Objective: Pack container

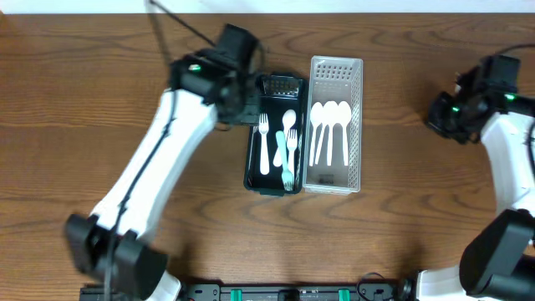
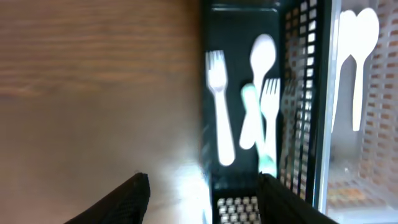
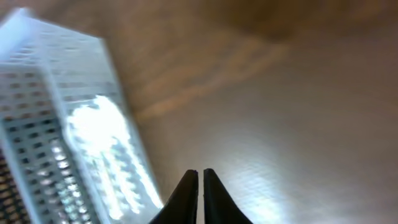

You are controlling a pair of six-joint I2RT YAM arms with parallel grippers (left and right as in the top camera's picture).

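Note:
A black perforated container (image 1: 254, 159) stands mid-table holding white forks (image 1: 264, 144), a white spoon and a teal utensil (image 1: 284, 159). A white perforated container (image 1: 355, 125) touches its right side and holds four white spoons (image 1: 329, 125). My left gripper (image 1: 251, 99) is open and empty at the black container's far left end; its wrist view shows the black container (image 2: 239, 93) and forks (image 2: 219, 112) between the open fingers (image 2: 202, 199). My right gripper (image 1: 436, 113) is shut and empty over bare wood at the far right (image 3: 200, 180). The white container (image 3: 50, 124) shows at its left.
Bare wooden table lies all around the two containers. The white left arm (image 1: 159, 159) stretches diagonally from the front left to the black container. The right arm (image 1: 510, 150) runs along the right edge.

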